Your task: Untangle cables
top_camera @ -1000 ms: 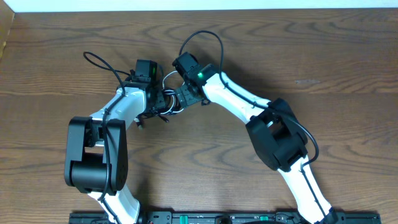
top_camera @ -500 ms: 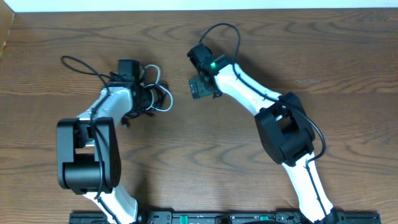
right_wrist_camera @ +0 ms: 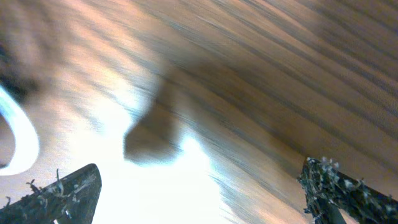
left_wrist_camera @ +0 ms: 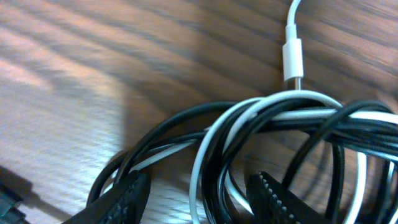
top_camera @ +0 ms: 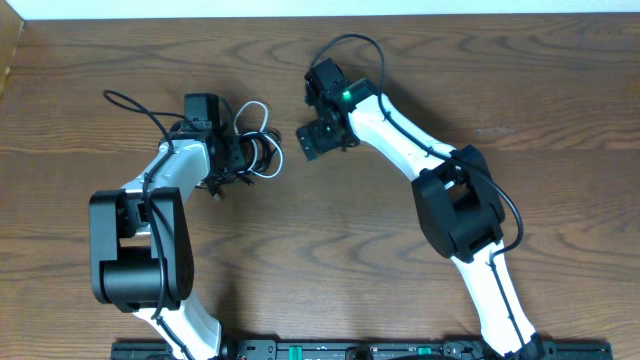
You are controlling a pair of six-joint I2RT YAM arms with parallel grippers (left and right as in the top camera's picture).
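Observation:
The cables point(top_camera: 257, 147), black and white cords wound into one tangle, lie on the wood beside my left gripper point(top_camera: 243, 155). In the left wrist view the bundle point(left_wrist_camera: 273, 118) passes between the jaws of the left gripper point(left_wrist_camera: 199, 199). The jaws stand apart, with bare wood showing between the left finger point(left_wrist_camera: 127, 196) and the nearest strand. A white plug point(left_wrist_camera: 292, 59) points down at the bundle's top. My right gripper point(top_camera: 318, 138) hangs open to the right of the tangle, apart from it. Its wrist view shows the right gripper point(right_wrist_camera: 199, 186) empty over blurred wood, with a white loop point(right_wrist_camera: 18, 140) at the left edge.
A thick black arm wire point(top_camera: 135, 105) loops out to the left of the left arm, and another point(top_camera: 350, 50) arcs above the right arm. The table's far edge point(top_camera: 320, 14) runs along the top. The arm bases stand at the near edge.
The two grippers were together at the tangle a second ago. The left one has moved left with the cables, and the right one has pulled away to the upper right, empty.

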